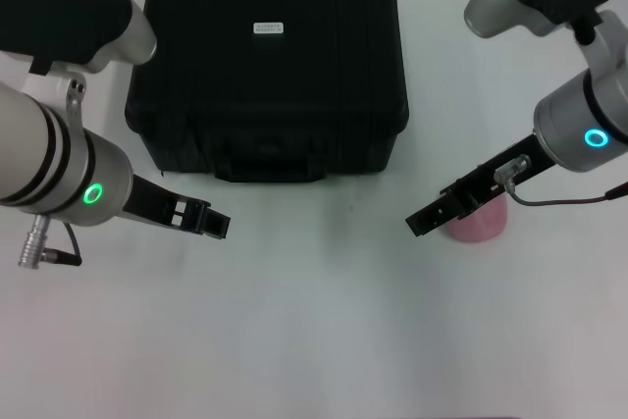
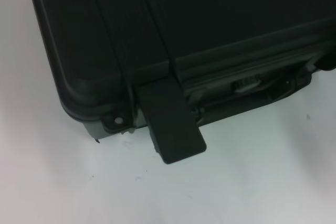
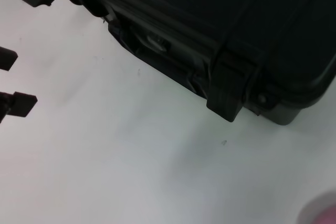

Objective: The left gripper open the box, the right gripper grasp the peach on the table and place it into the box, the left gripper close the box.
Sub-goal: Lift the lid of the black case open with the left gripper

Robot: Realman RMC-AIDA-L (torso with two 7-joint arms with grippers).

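Nearest the head camera, the left gripper [image 1: 214,222] hangs at seven o'clock off the closed box [image 1: 267,66], fingers apart, likely poised for its front latches. At four o'clock, the right gripper [image 1: 424,220], whose fingers' state I cannot tell, hovers over the peach [image 1: 479,222] resting on the bench [image 1: 324,331], apparently waiting.

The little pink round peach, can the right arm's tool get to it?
Probably yes. The small round pale pink peach sits on the bare white table right under the right tool, with nothing between them; the big black plastic box stands well off to the side.
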